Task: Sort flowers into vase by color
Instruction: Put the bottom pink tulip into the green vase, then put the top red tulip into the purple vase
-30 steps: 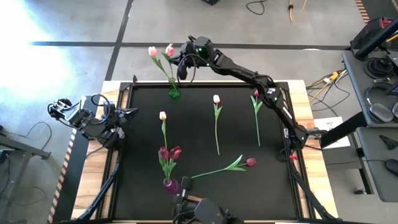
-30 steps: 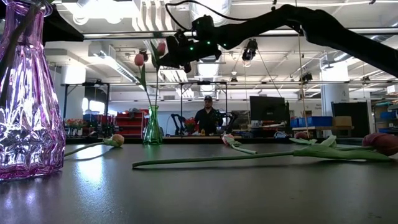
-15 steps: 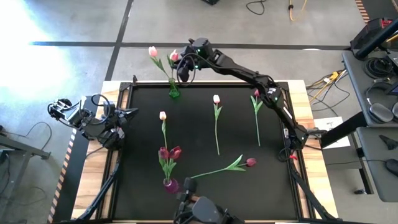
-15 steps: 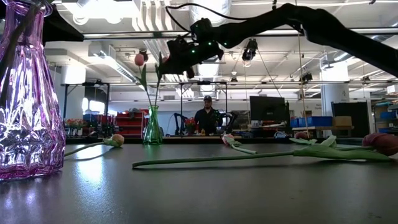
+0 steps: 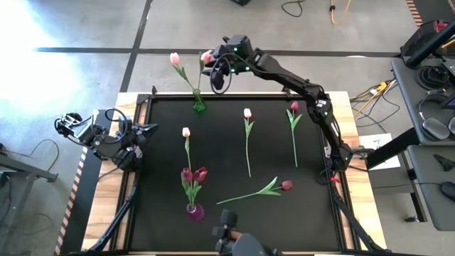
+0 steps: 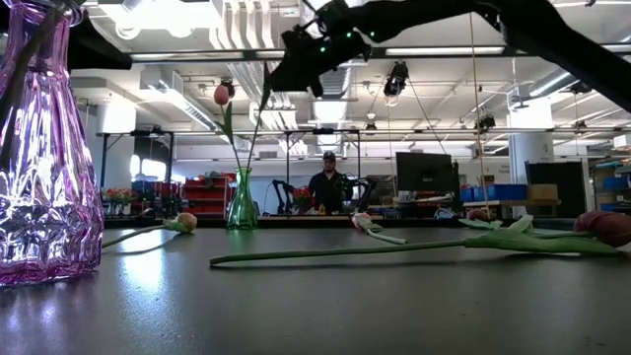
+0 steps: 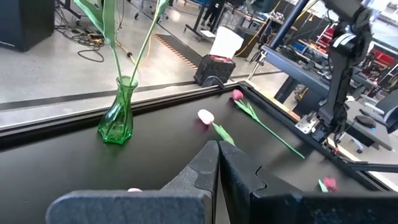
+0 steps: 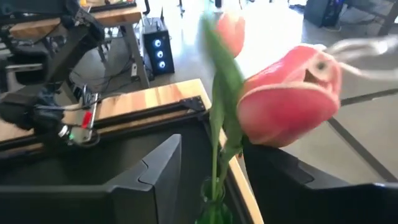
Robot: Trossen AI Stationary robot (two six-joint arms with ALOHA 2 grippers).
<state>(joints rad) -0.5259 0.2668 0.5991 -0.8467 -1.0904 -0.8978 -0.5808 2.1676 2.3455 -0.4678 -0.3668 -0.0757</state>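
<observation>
Since 1 s ago the right gripper (image 5: pixel 222 71) has been lifted clear of the green vase (image 5: pixel 199 104) at the far edge, jaws apart around the second pale tulip (image 8: pixel 287 102), now standing in the vase. Next, a lying pale tulip (image 5: pixel 247 114) gets fetched. Left gripper (image 7: pixel 217 163) is parked left, jaws closed.

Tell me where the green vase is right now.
In the high view the green vase stands at the mat's far edge, left of centre, holding two pale pink tulips, with the right gripper just beside them.
</observation>
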